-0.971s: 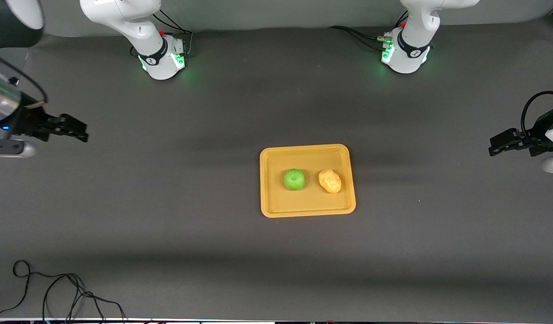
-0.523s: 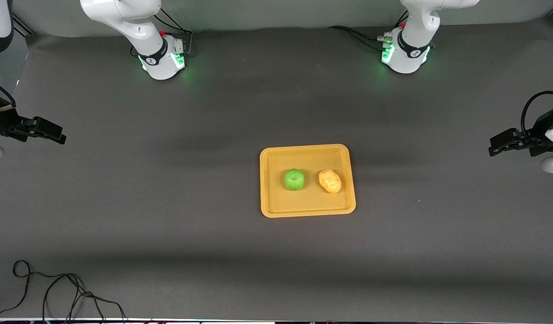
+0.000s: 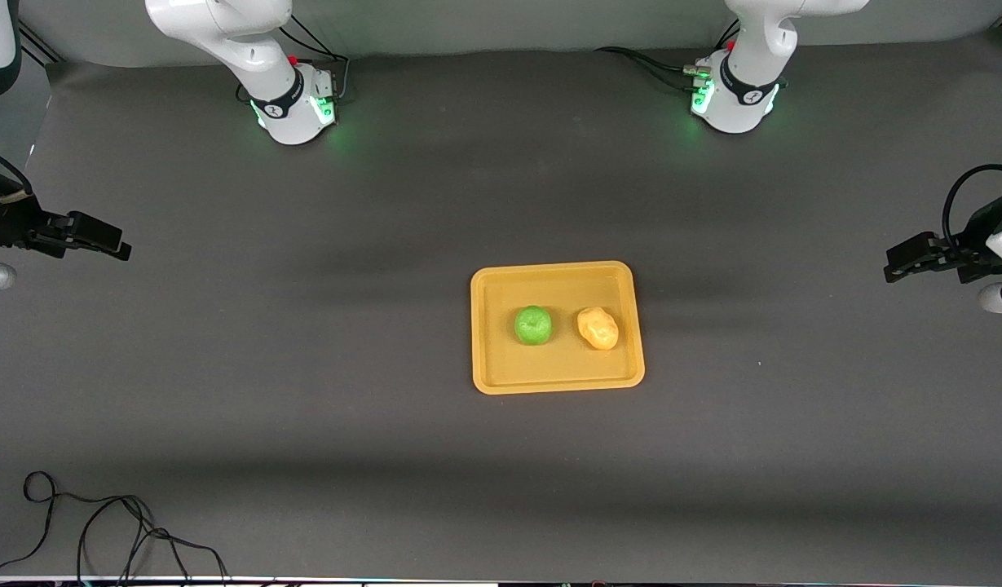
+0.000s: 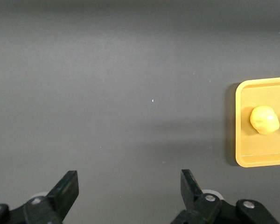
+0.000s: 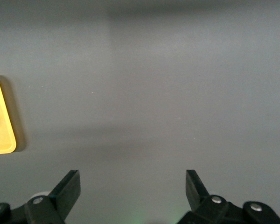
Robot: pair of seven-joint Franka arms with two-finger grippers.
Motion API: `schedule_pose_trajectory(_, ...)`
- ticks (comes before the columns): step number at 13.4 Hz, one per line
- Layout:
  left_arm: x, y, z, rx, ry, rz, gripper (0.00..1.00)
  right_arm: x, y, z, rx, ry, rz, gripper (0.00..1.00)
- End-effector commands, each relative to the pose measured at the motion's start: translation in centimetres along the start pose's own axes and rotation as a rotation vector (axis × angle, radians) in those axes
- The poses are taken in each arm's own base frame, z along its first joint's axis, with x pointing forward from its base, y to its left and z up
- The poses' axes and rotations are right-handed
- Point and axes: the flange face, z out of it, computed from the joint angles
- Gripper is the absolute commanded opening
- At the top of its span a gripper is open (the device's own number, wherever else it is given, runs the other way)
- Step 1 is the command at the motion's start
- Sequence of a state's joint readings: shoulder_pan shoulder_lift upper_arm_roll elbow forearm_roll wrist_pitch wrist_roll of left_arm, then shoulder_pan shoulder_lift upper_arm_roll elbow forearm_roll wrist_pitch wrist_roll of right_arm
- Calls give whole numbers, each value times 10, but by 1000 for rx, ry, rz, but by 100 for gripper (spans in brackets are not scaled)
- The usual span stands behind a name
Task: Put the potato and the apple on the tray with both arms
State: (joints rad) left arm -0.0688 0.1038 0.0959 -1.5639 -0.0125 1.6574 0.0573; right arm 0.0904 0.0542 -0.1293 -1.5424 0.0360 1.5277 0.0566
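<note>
The yellow-orange tray (image 3: 549, 363) lies flat near the middle of the table. On it rest the green apple (image 3: 533, 324) and, beside it toward the left arm's end, the lumpy yellow potato (image 3: 598, 328). My left gripper (image 3: 893, 269) hangs open and empty over bare table at the left arm's end, well away from the tray. The left wrist view shows its gripper (image 4: 129, 179) spread wide, with the potato (image 4: 264, 120) on the tray (image 4: 261, 157). My right gripper (image 3: 117, 247) is open and empty over the right arm's end; in its wrist view the gripper (image 5: 132, 176) frames bare mat and one tray corner (image 5: 1, 135).
A dark grey mat covers the whole table. A loose black cable (image 3: 101, 530) curls at the front edge toward the right arm's end. The two arm bases (image 3: 293, 106) (image 3: 733, 98) glow green along the back edge.
The right gripper drew back toward the right arm's end of the table, then eased a little inward again. The left arm, tray, apple and potato have stayed put.
</note>
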Motion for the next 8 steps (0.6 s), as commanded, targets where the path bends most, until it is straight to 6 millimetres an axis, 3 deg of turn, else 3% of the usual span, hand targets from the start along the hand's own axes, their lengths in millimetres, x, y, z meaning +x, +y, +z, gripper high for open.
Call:
schedule_pose_trajectory(1,-8,7,-10,-2,-8,-10,98,-4,3,-2,23,2,-18,100)
schedule_pose_trajectory(8,-9,9,-14,-1,-7,-33,98,-3,5,-2,14,4,-21,100)
